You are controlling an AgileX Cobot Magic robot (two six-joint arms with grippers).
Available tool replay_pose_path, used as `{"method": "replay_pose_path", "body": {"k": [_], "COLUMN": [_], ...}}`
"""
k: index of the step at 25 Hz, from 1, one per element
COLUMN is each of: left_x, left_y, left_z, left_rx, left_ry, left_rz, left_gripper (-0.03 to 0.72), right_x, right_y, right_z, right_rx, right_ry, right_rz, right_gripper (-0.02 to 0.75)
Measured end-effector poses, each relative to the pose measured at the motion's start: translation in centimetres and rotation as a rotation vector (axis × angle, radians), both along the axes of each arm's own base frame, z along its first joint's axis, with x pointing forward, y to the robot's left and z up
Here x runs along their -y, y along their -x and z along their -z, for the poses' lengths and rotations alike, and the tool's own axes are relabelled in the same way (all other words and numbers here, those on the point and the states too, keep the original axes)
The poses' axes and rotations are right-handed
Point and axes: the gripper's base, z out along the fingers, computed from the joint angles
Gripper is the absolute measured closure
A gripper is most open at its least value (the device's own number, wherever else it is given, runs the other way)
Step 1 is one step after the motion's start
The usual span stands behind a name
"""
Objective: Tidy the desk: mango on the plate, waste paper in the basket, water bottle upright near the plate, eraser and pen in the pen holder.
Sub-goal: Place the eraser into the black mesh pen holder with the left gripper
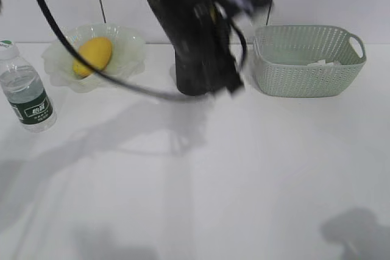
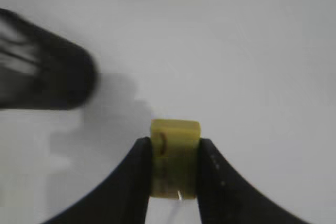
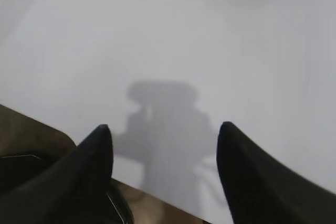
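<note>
We see the left gripper (image 2: 174, 169) clamped on a small yellow eraser (image 2: 175, 157), low centre of the left wrist view, w/ the black pen holder (image 2: 42, 66) blurred at left edge. Right gripper (image 3: 164, 153) fingers spread wide, nothing betw. them, over bare desk (image 3: 210, 40). Exterior: mango (image 1: 93, 55) on plate (image 1: 125, 47) upper left, water bottle (image 1: 25, 86) upright at left edge near it, waste paper (image 1: 323, 63) in basket (image 1: 308, 62) upper right.

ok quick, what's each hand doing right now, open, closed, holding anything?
Left hand: closed on a small yellow eraser.
Right hand: open, holding nothing, over the bare desk.
</note>
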Motion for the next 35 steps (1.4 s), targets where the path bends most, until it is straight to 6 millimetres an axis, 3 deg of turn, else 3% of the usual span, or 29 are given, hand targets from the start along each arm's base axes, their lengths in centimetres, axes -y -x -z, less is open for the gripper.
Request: {"method": "replay_pose_path", "body": {"k": [5, 9, 14, 18, 23, 32, 35], "left_x": [-2.7, -5.4, -7.2, -6.7, -5.9, -5.2, -5.2], "left_y": [-4.8, -8.0, -11.1, -12.2, -13.3, -14.3, -14.3], "left_z": [-3.7, -4.6, -2.4, 0.0, 2.7, 5.0, 5.5], "left_rx": [0.116, 0.153, 0.134, 0.128, 0.124, 0.133, 0.123], "left_ry": [0.151, 0.267, 0.347, 0.366, 0.384, 0.440, 0.435], "left_rz": [-0.145, -0.269, -0.368, -0.379, -0.385, -0.403, -0.406], "left_gripper": [0.480, 0.480, 0.480, 0.480, 0.480, 0.480, 0.414], "right_x": [0.0, 0.0, 0.0, 0.0, 0.0, 0.0, 0.0], "right_y": [0.0, 0.0, 0.0, 0.0, 0.0, 0.0, 0.0], "right_z": [0.0, 0.0, 0.0, 0.0, 0.0, 0.0, 0.0], "right_rx": [0.000, 0.000, 0.000, 0.000, 0.000, 0.001, 0.001], "right_ry": [0.001, 0.001, 0.001, 0.001, 0.001, 0.002, 0.002], "right_rz": [0.000, 0.000, 0.000, 0.000, 0.000, 0.001, 0.001], "right_gripper": [0.241, 0.241, 0.241, 0.241, 0.242, 0.242, 0.241]}}
